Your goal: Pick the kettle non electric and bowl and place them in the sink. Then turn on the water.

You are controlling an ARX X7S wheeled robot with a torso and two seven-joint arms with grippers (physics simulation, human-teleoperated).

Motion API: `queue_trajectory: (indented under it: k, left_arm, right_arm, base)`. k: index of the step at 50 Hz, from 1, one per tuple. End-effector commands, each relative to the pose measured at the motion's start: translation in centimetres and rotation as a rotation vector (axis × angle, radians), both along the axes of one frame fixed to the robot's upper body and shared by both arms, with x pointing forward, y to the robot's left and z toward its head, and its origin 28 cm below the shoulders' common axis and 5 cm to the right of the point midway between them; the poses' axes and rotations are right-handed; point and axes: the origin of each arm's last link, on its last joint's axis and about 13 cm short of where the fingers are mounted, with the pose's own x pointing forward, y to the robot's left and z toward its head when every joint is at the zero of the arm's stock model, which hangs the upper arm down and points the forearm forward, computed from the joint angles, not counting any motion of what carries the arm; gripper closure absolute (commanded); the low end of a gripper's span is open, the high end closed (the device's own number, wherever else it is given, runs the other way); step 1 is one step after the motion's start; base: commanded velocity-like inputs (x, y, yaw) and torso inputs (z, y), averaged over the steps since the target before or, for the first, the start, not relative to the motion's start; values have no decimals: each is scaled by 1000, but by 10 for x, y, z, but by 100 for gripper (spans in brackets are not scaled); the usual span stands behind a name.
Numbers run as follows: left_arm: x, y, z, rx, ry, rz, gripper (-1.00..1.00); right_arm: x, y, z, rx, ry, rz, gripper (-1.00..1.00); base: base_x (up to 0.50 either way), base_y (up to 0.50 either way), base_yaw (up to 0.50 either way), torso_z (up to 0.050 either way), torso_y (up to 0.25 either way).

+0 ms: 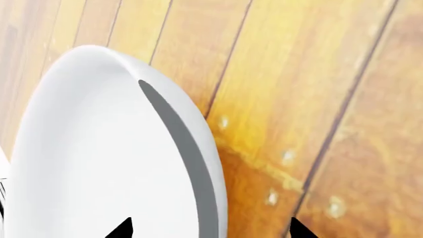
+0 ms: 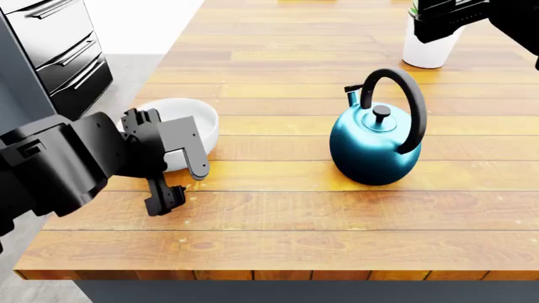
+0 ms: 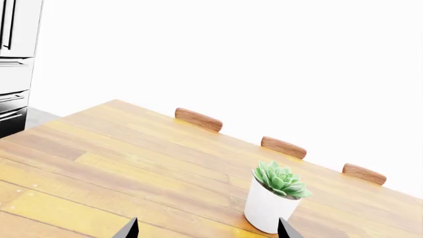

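The white bowl (image 2: 187, 115) sits near the left edge of the wooden counter. My left gripper (image 2: 178, 188) is open at the bowl's near side. In the left wrist view the bowl (image 1: 99, 153) fills the left half and its rim runs between the two dark fingertips (image 1: 122, 229), so one finger is over the inside and the other over the bare wood. The teal kettle (image 2: 373, 144) with its black arched handle stands upright mid-counter, well right of that gripper. My right gripper (image 3: 208, 230) is open and empty, raised above the far counter. No sink or water is in view.
A white pot with a green succulent (image 2: 428, 47) (image 3: 270, 206) stands at the counter's far right, under my right arm (image 2: 459, 16). Dark drawers (image 2: 63, 44) lie beyond the counter's left edge. Three wooden chair backs (image 3: 198, 119) line the far edge.
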Motion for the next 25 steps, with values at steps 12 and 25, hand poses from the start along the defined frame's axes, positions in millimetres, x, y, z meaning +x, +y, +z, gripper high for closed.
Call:
queue_trajectory:
  k: [12,25]
  left_arm:
    - [-1,1,0,-12,-13,3,100]
    - [-1,2,16,-51,-83,-17,100]
  right_arm:
    - [-3,-1,-1,6,-3,0,-100]
    - [-6,-3,0,10,-8,0,-100]
  base:
    - [0,0,0,0,0]
    - [0,0,0,0,1]
